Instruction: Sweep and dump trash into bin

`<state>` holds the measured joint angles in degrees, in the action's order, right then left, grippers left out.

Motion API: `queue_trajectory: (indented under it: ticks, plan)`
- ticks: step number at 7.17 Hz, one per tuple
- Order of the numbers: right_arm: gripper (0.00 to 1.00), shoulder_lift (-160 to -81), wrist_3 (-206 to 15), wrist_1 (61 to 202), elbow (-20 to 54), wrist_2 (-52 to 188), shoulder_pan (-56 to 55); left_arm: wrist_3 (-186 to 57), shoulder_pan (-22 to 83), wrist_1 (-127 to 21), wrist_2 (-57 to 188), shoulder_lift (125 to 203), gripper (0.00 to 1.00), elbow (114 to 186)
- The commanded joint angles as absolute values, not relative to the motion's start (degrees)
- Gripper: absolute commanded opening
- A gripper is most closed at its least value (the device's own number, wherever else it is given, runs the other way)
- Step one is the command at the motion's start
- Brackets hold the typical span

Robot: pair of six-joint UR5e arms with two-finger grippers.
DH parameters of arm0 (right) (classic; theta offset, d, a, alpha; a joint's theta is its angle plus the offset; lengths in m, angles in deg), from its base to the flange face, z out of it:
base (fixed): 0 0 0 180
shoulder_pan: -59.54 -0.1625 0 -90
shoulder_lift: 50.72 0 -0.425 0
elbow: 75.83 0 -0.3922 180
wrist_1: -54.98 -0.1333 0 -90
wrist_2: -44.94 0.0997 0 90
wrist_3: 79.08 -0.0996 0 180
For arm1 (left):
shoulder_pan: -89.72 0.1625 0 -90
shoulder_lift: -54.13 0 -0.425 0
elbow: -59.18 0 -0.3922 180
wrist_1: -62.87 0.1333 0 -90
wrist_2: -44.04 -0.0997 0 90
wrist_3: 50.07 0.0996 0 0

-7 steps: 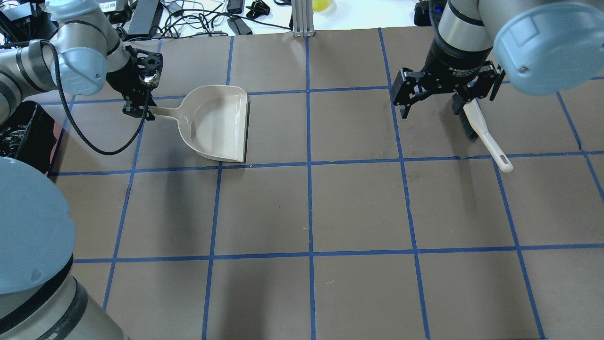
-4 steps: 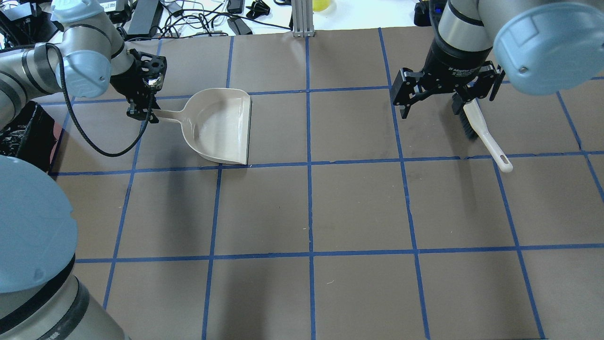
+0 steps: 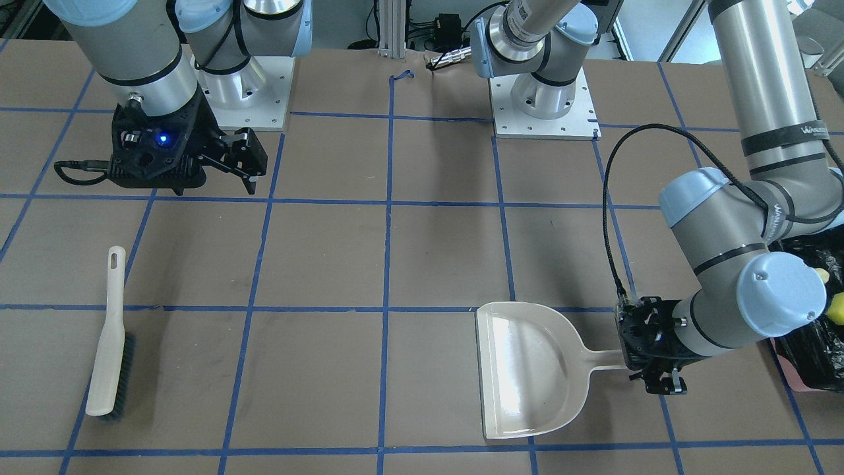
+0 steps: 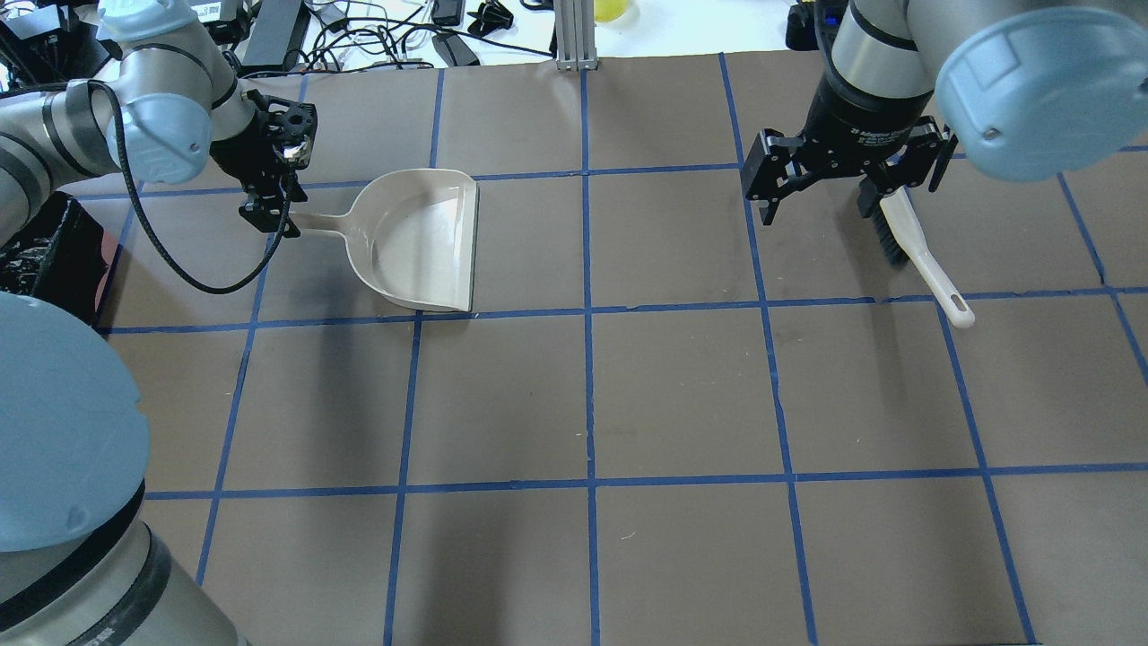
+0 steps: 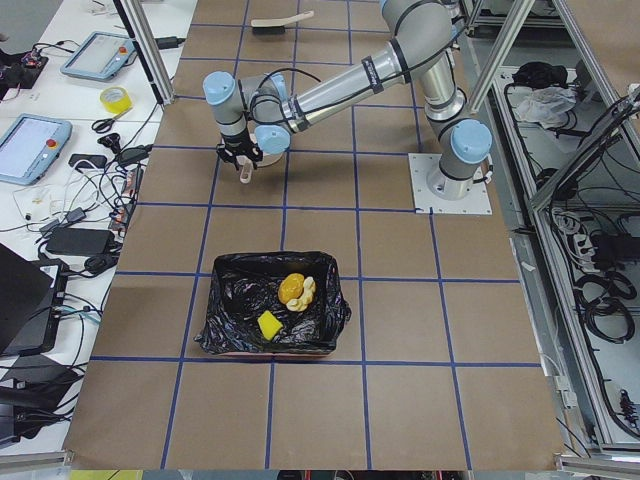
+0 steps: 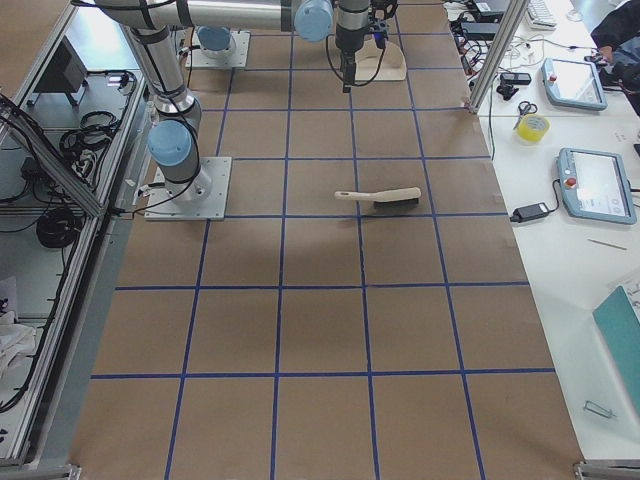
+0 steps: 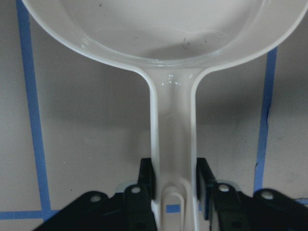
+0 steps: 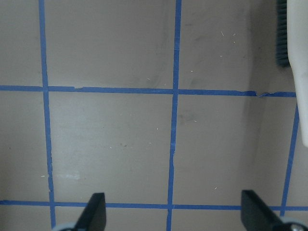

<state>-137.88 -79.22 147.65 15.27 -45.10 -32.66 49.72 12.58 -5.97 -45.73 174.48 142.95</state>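
My left gripper [image 4: 267,218] is opening around the handle of the beige dustpan [image 4: 421,242]. The wrist view shows its fingers [image 7: 147,177] on both sides of the handle. The pan [image 3: 527,369] is empty and lies on the table. The pink bin [image 5: 270,318] with its black bag stands beside the left arm. In it lie the golden-brown lump [image 5: 292,288], the pale peel piece [image 5: 309,291] and the yellow wedge [image 5: 270,324]. My right gripper [image 4: 818,211] is open and empty above the table, next to the brush [image 4: 924,260].
The beige brush [image 3: 109,343] with dark bristles lies flat on the table and is not held. The bin sits at the table's left end [image 4: 40,256] and shows at the right edge of the front view [image 3: 808,356]. Cables and devices lie beyond the far table edge [image 4: 377,36].
My left gripper has shifted the dustpan slightly right. The right arm and the brush have not moved.
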Motion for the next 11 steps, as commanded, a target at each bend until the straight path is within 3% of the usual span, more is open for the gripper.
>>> queue_trajectory:
  ticks: [1,6,11]
  plan:
    - [1.00,-137.6,-79.3,147.5,15.5,-45.2,-32.7,40.8,11.1,-7.1,-43.1,171.6,0.97,142.2]
    - [1.00,-138.2,-78.6,147.4,15.5,-45.2,-32.5,13.6,7.2,-30.0,-42.6,159.8,1.00,137.4]
    - [1.00,-141.1,-78.4,147.5,15.4,-45.5,-32.7,-30.5,3.5,-31.4,-43.6,151.9,1.00,139.8]
